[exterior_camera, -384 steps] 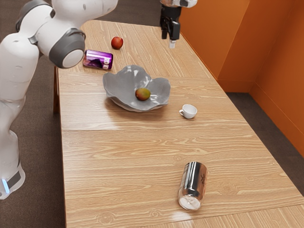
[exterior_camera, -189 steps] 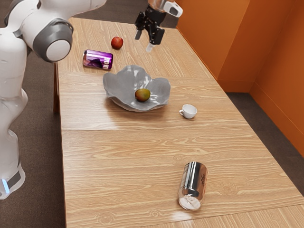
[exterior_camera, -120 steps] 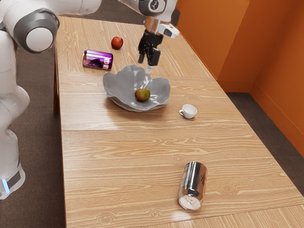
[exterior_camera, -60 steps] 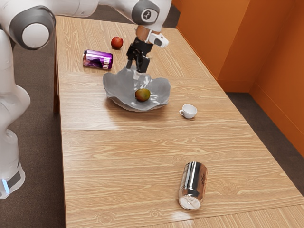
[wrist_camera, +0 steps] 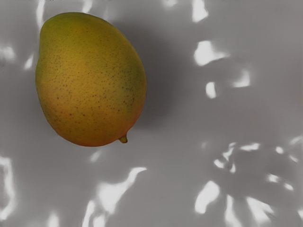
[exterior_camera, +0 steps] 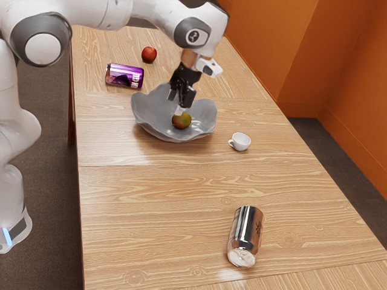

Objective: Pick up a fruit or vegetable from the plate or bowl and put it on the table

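Mango (exterior_camera: 182, 121): located inside grey bowl (exterior_camera: 141, 116), resting on the inner surface, approx. mid-bowl; no contact w/ counter (exterior_camera: 151, 205). Tool (exterior_camera: 175, 103) status: fingers apart, nothing gripped; hangs over bowl, tips pointing down, one tip just above mango in ext. view. Contact btwn tip & mango: can't confirm. Step in hand (judged): final approach prior to grasp; pick & place both outstanding. Next move: (a) align tool so mango sits btwn both fingers, (b) lower along mango's sides w/o pressing on its top, (c) close until both fingers bear on it, (d) lift straight up, clear of the wavy rim, before any sideways travel. Caution: mango is rounded & smooth-looking; an off-ctr. grip will prob. roll it or squeeze it out, so grip at or below its widest part. Bowl walls slope, so a low fingertip may hit the wall & shift the bowl. Set-down: bare counter on the near side of bowl in ext. view, btwn bowl and silver can (exterior_camera: 246, 235), looks suitable; keep clear of white cup (exterior_camera: 240, 142) just beside bowl. Purple can (exterior_camera: 124, 76) & apple (exterior_camera: 149, 54) lie on counter beyond bowl; neither req'd. Release low & gently, as mango may roll.
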Controlling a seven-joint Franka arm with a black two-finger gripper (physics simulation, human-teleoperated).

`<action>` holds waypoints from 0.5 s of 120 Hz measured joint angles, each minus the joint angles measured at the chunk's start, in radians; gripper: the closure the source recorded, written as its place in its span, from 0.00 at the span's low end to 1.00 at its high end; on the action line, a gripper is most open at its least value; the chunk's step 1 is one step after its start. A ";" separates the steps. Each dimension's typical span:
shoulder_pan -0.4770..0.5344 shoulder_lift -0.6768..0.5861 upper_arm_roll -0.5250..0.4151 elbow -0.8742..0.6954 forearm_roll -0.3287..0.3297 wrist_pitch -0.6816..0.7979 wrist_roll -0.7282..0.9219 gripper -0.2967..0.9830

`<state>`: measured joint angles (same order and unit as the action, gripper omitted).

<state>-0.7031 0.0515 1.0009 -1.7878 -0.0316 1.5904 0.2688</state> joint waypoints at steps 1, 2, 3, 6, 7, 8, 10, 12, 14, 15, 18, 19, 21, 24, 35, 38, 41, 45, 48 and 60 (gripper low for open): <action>-0.001 0.000 0.001 0.000 0.000 0.001 0.000 0.23; -0.001 0.000 0.001 0.000 0.000 0.002 0.000 0.23; -0.001 0.000 0.002 0.001 0.000 0.003 0.001 0.23; 0.003 0.000 0.003 0.001 0.000 0.006 0.001 0.23; 0.006 0.000 0.003 0.001 0.000 0.007 0.001 0.23; 0.008 0.000 0.004 0.001 0.000 0.008 0.001 0.23; 0.015 0.000 0.004 0.002 0.000 0.009 0.002 0.23; 0.022 0.000 0.005 0.002 0.000 0.011 0.003 0.23; 0.029 0.000 0.005 0.002 0.000 0.013 0.003 0.23; 0.032 0.000 0.006 0.003 0.000 0.014 0.003 0.23; 0.043 0.000 0.006 0.004 0.000 0.016 0.004 0.23; 0.046 0.000 0.006 0.004 0.000 0.017 0.005 0.23; 0.052 0.000 0.006 0.005 0.000 0.018 0.005 0.23; 0.060 0.000 0.007 0.006 -0.001 0.020 0.006 0.23; 0.070 0.010 0.006 0.008 -0.002 0.028 0.009 0.23; 0.068 0.014 0.006 0.008 -0.003 0.030 0.009 0.23; 0.066 0.023 0.006 0.009 -0.004 0.031 0.010 0.23; 0.063 0.038 0.004 0.011 -0.007 0.033 0.011 0.23; 0.059 0.051 0.003 0.016 -0.009 0.034 0.011 0.23; 0.053 0.100 0.000 0.038 -0.027 0.038 0.015 0.23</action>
<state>-0.6499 0.1515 1.0013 -1.7499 -0.0583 1.6281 0.2835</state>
